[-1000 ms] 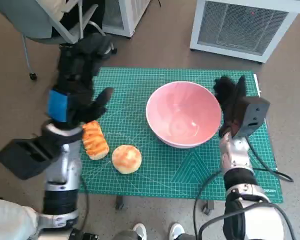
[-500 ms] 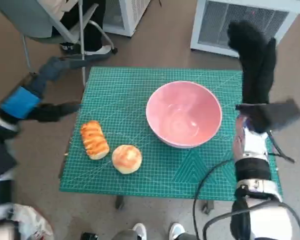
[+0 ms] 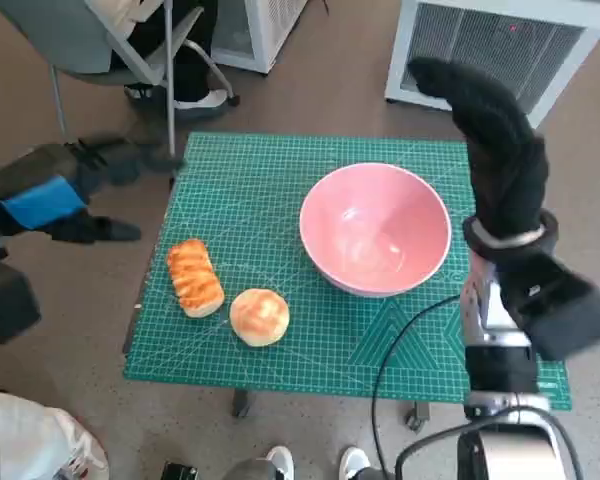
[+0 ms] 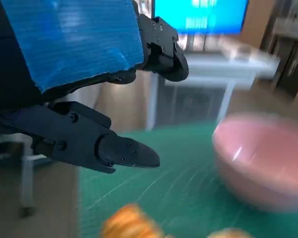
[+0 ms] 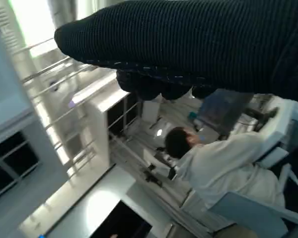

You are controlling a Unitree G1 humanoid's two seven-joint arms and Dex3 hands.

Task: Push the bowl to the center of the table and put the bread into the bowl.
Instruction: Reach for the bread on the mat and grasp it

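Note:
The pink bowl stands upright and empty on the green cutting mat, right of the middle; the left wrist view shows the bowl blurred. A long striped bread and a round bun lie on the mat's near left part. My left hand hangs off the table's left side with its fingers apart and nothing in it. My right hand is raised above the table's right edge beside the bowl, fingers stretched, holding nothing.
A white slatted unit stands on the floor behind the table. A grey chair with a person's legs is at the back left. A seated person in white shows in the right wrist view.
My left hand has swung from above the long bread out past the table's left edge. My right hand has risen from the bowl's right side to high above the edge. The camera shifted slightly.

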